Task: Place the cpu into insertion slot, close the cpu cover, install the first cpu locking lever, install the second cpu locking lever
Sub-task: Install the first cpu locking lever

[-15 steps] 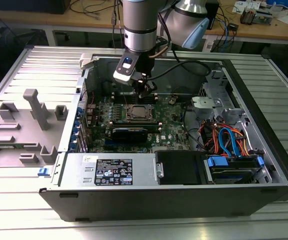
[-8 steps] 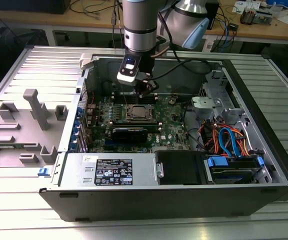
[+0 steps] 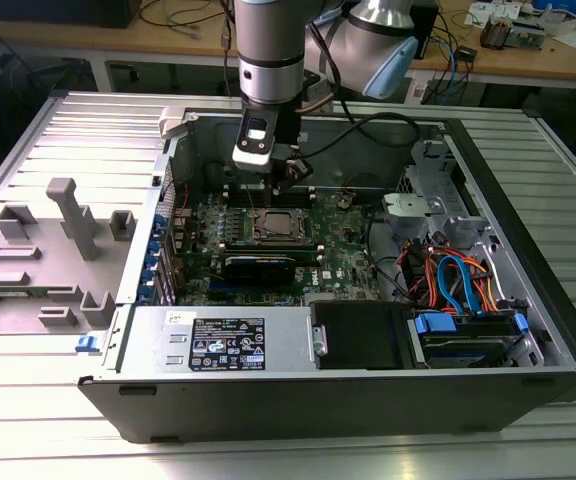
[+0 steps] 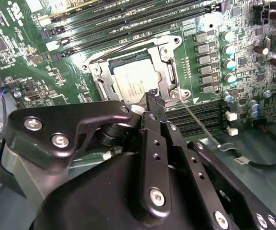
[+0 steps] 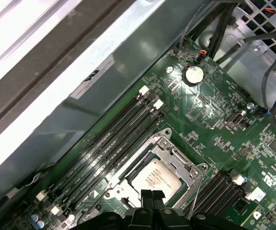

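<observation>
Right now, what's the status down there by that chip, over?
Gripper shut, tips at the cpu cover edge. Cpu seated under it. Thin locking lever angles out from the socket, unlatched.

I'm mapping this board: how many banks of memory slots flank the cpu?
2. The wall-side bank lies between the cpu and the case wall. The other bank lies on the cpu's opposite side, partly out of view.

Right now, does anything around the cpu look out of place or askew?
One thing: a thin wire lever beside the cover juts out at an angle away from the frame instead of lying along it, so it looks unlatched. The cpu sits flat under the cover.
</observation>
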Robot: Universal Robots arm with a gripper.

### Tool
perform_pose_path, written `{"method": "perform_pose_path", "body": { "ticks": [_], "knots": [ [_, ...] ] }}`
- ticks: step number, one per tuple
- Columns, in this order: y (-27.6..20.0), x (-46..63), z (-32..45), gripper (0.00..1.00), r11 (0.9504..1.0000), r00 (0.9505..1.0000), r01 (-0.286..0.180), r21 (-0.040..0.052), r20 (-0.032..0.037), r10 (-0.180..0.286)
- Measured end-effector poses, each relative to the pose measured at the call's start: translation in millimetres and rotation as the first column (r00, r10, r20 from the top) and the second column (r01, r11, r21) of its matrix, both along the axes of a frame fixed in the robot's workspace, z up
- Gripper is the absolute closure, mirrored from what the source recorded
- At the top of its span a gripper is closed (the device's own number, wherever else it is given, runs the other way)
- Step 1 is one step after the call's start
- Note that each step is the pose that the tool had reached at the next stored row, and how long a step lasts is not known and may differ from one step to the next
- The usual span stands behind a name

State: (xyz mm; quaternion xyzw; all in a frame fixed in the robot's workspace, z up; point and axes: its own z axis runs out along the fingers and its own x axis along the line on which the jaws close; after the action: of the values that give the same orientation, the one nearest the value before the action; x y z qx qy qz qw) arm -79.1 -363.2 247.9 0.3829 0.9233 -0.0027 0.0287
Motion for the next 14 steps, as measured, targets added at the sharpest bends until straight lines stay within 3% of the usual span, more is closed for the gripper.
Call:
{"method": "perform_pose_path", "body": {
  "ticks": [4,14],
  "knots": [
    [0.0,-0.5,0.0,0.89,0.9989,0.9989,-0.047,0.0001,0.0001,0.047],
    [0.0,-0.5,0.0,0.89,0.9988,0.9988,-0.049,0.0000,0.0001,0.049]
  ]
}}
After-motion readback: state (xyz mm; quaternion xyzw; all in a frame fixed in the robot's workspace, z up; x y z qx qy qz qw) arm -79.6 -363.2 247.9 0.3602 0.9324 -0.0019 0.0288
